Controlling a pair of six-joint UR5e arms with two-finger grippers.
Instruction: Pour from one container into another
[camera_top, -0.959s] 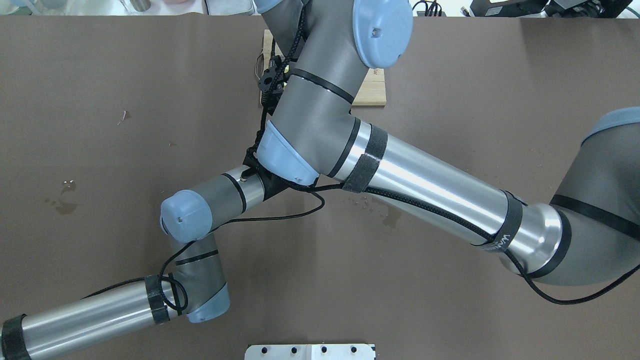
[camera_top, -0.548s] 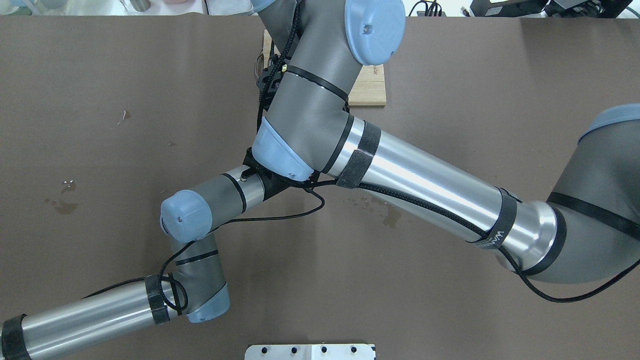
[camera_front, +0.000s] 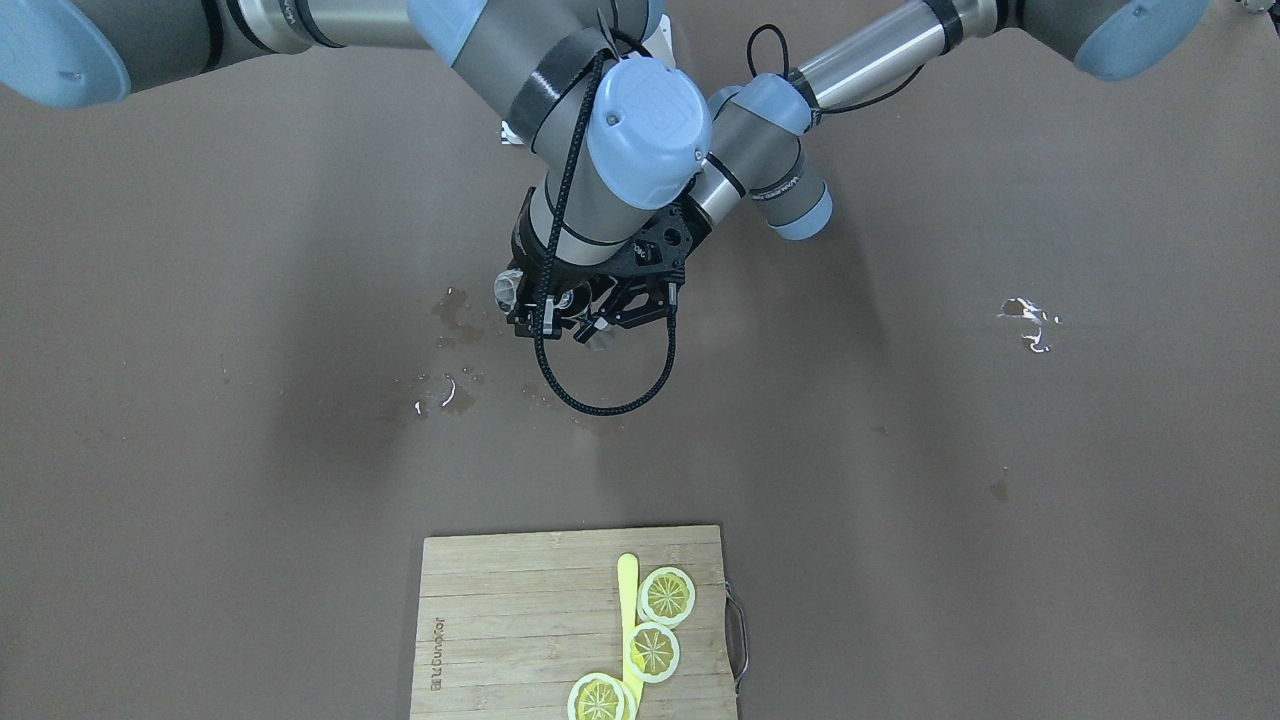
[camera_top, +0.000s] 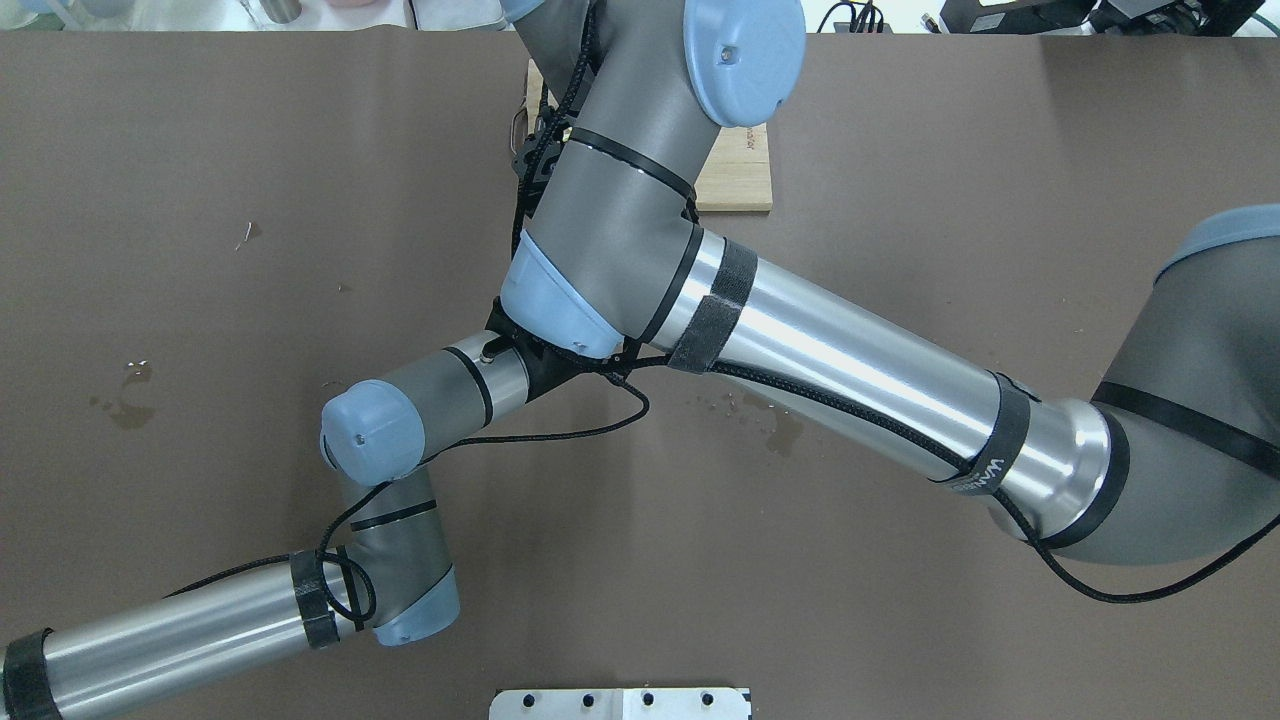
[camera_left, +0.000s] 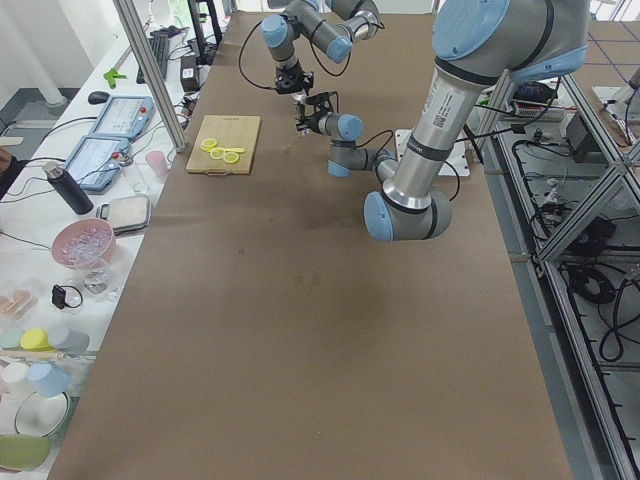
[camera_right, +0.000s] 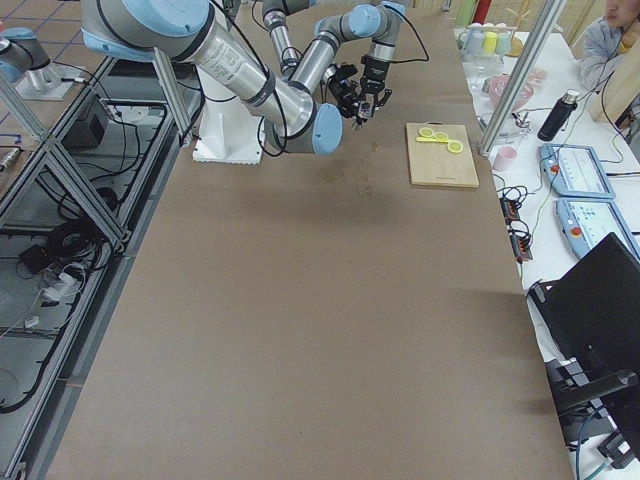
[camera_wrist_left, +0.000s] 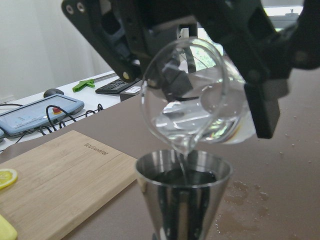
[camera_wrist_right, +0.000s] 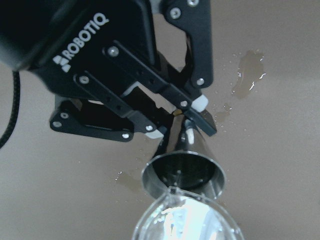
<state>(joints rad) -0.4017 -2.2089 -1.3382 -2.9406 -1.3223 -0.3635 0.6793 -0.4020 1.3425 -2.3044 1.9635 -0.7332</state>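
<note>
In the left wrist view the small clear glass (camera_wrist_left: 187, 95) is tipped mouth-down over the silver metal jigger (camera_wrist_left: 182, 195). A thin stream of clear liquid runs from its lip into the jigger's dark cup. My right gripper (camera_wrist_left: 195, 75) is shut on the glass, with a black finger on each side. The right wrist view shows my left gripper (camera_wrist_right: 182, 127) shut on the narrow waist of the jigger (camera_wrist_right: 184, 172), which stands upright, and the rim of the glass (camera_wrist_right: 185, 220) just above the cup. Both grippers meet mid-table (camera_front: 590, 305). The overhead view hides them under the right arm.
A wooden cutting board (camera_front: 520, 620) with lemon slices (camera_front: 667, 595) and a yellow knife (camera_front: 628, 600) lies at the operators' side. Water spots (camera_front: 450, 310) mark the brown table beside the grippers. A black cable loop (camera_front: 610, 400) hangs under them.
The right arm's wrist and forearm have shifted a little to the left in the overhead view. The left arm has stayed where it was.
</note>
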